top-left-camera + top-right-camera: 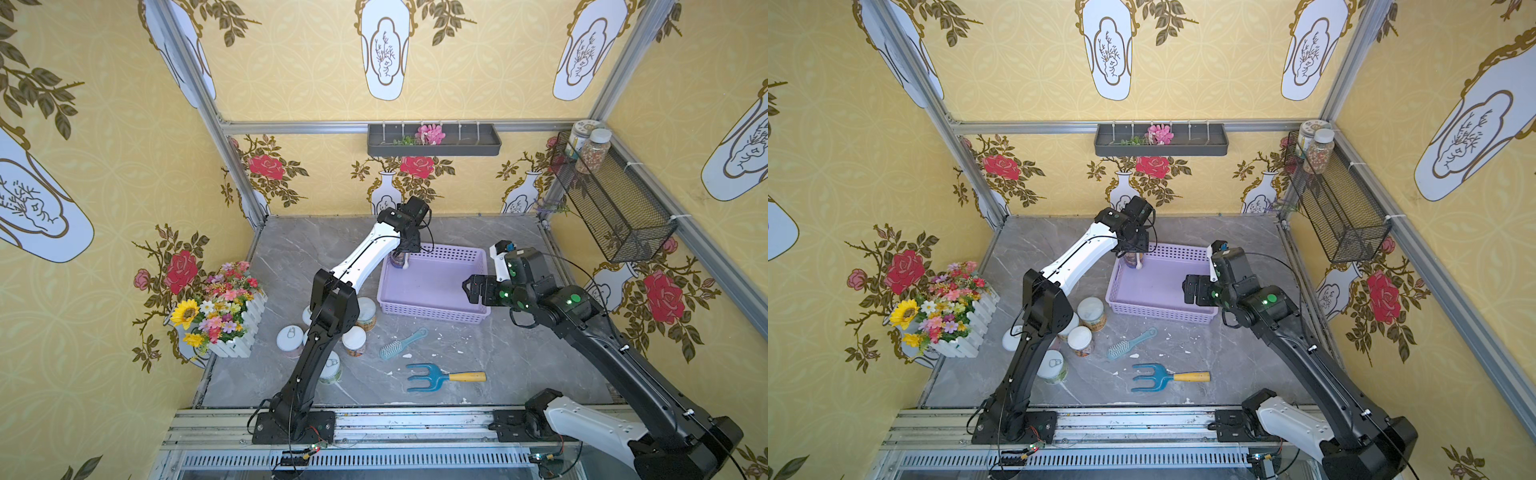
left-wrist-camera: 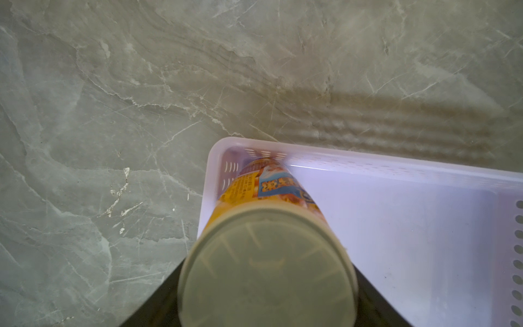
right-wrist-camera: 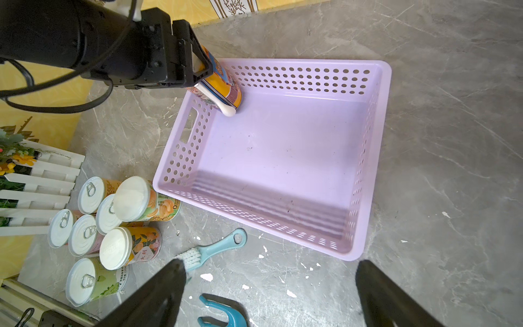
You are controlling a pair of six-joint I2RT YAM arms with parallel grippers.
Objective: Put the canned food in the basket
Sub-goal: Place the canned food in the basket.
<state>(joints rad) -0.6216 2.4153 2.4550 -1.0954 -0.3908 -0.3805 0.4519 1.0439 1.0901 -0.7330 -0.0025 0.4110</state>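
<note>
Can held in the basket's far-left corner
The left gripper (image 3: pixel 218 87) is clamped on the can (image 2: pixel 271 184), just inside the walls of the basket (image 3: pixel 283 76). Lower it until it stands flat, then let go. The right gripper (image 3: pixel 271 264) hangs with its fingers apart near the basket's right side.

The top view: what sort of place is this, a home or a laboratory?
Probably a staged robot test cell, not a real home: floral wallpaper fixed on an aluminium frame, and left arm and right arm bolted to a metal rail.
</note>
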